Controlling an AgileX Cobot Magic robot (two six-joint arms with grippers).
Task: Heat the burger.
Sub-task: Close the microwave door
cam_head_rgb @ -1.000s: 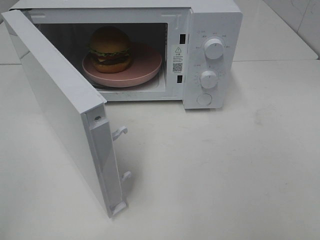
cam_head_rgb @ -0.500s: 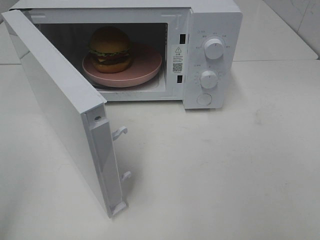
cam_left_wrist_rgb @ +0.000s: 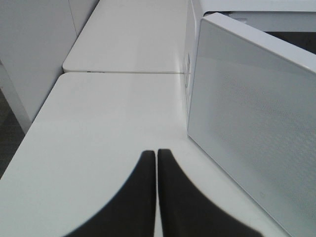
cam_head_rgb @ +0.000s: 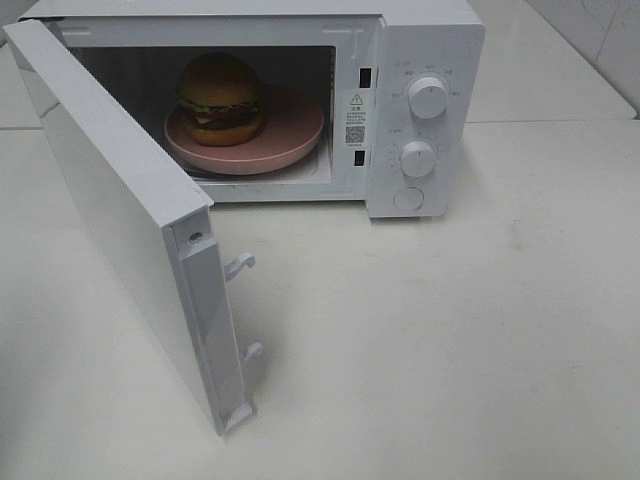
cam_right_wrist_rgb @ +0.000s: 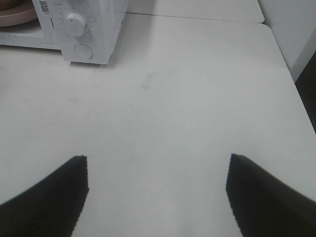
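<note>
Two steps look left: shutting the door (cam_head_rgb: 110,210) and turning a dial (cam_head_rgb: 417,158). The burger (cam_head_rgb: 221,97) sits on a pink plate (cam_head_rgb: 295,130) inside the microwave (cam_head_rgb: 430,40) at the tabletop's (cam_head_rgb: 450,330) far edge. The left claw (cam_left_wrist_rgb: 156,163), fingers pressed together, hangs near the door's outer face, placed to push it. The right claw (cam_right_wrist_rgb: 158,163) is spread wide over glossy white tabletop. A tiled wall (cam_head_rgb: 600,30) lies beyond the far right corner.
</note>
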